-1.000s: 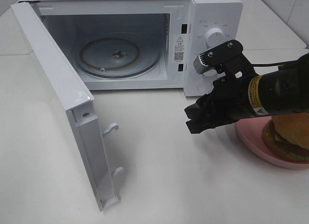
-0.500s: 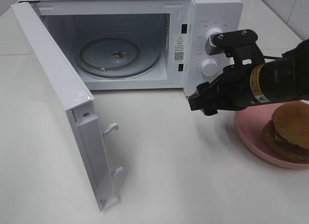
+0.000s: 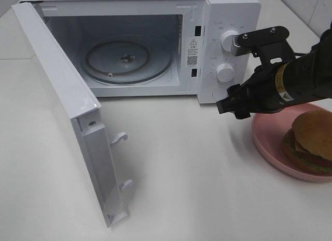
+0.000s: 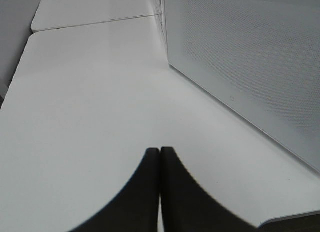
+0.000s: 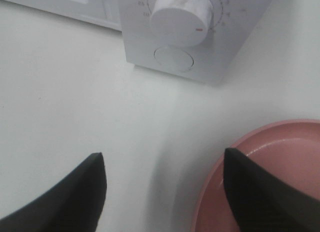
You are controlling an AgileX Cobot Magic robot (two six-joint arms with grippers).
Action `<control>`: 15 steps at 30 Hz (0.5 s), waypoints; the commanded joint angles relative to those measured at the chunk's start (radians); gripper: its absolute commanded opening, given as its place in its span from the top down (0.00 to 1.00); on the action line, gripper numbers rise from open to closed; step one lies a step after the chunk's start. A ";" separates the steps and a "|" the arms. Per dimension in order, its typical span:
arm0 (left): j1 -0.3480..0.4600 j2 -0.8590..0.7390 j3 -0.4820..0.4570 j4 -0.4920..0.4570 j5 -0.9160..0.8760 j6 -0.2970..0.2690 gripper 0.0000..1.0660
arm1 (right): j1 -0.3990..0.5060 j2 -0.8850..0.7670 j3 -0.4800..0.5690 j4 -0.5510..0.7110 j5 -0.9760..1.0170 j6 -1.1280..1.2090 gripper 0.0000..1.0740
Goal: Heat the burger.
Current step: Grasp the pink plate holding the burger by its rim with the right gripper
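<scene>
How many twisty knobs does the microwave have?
2: the upper knob near the top of the microwave's control panel, and the lower knob just below it. None seems hidden.

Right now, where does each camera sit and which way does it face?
Exterior high: up high, looking down on the microwave, plate and burger; right gripper shows.
Left wrist: on the left arm, facing along the table past the shut left gripper.
Right wrist: on the right arm, facing down between open jaws.
Shared: exterior and right wrist both see the lower knob and plate.
</scene>
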 commanded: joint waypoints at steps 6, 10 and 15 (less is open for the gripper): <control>-0.001 -0.024 0.003 0.001 -0.014 0.000 1.00 | -0.006 -0.012 -0.075 0.592 0.208 -0.568 0.42; -0.001 -0.024 0.003 0.001 -0.014 0.000 1.00 | -0.006 -0.012 -0.166 0.896 0.385 -0.855 0.41; -0.001 -0.024 0.003 0.001 -0.014 0.000 1.00 | -0.007 -0.012 -0.246 0.995 0.508 -0.918 0.30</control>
